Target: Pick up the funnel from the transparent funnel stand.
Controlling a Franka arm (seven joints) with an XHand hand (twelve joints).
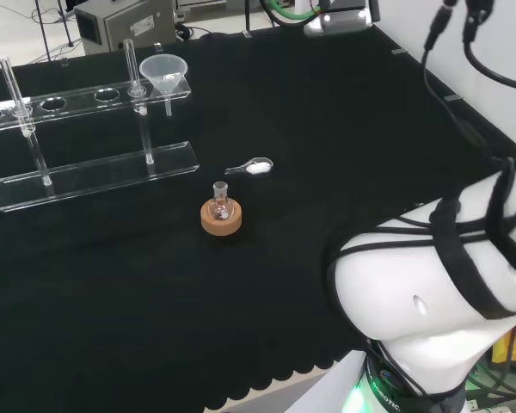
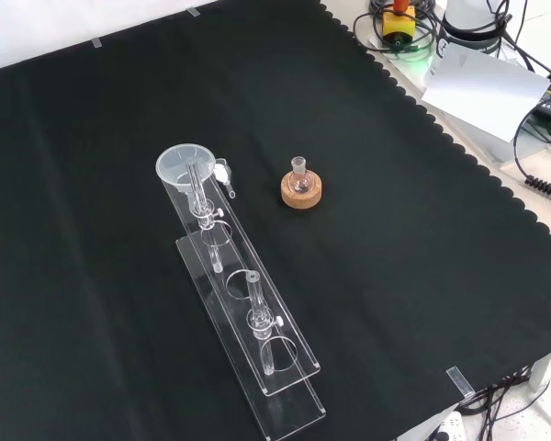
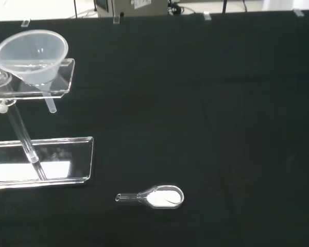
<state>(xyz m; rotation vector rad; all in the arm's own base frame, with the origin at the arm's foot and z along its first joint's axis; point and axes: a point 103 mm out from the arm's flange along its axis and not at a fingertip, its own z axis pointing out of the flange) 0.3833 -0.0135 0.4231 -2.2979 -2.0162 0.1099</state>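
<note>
Head view: funnel [image 1: 164, 72] sits in the stand [image 1: 95, 175] (right end).

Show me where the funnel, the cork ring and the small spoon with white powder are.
funnel [image 1: 164, 70], head view, on its cone wall.
cork ring [image 2: 302, 194], front view, on its side.
spoon [image 3: 164, 197], wrist view, on its bowl.

Head view: taken from behind and above the arm's base, looking across the counter [image 1: 327, 112] past the white arm link [image 1: 430, 284] at lower right. Front view: taken from the opposite side, looking steeply down on the cloth, about a quarter turn from the head view; both take in the funnel stand [image 1: 95, 138] [image 2: 248, 312] and the flask on its cork ring [image 1: 221, 215] [image 2: 301, 188]. Wrist view: low and close, sharing the funnel [image 3: 33, 54] [image 1: 164, 73] and the small spoon [image 3: 157, 197] [image 1: 251, 167] with the head view.
</note>
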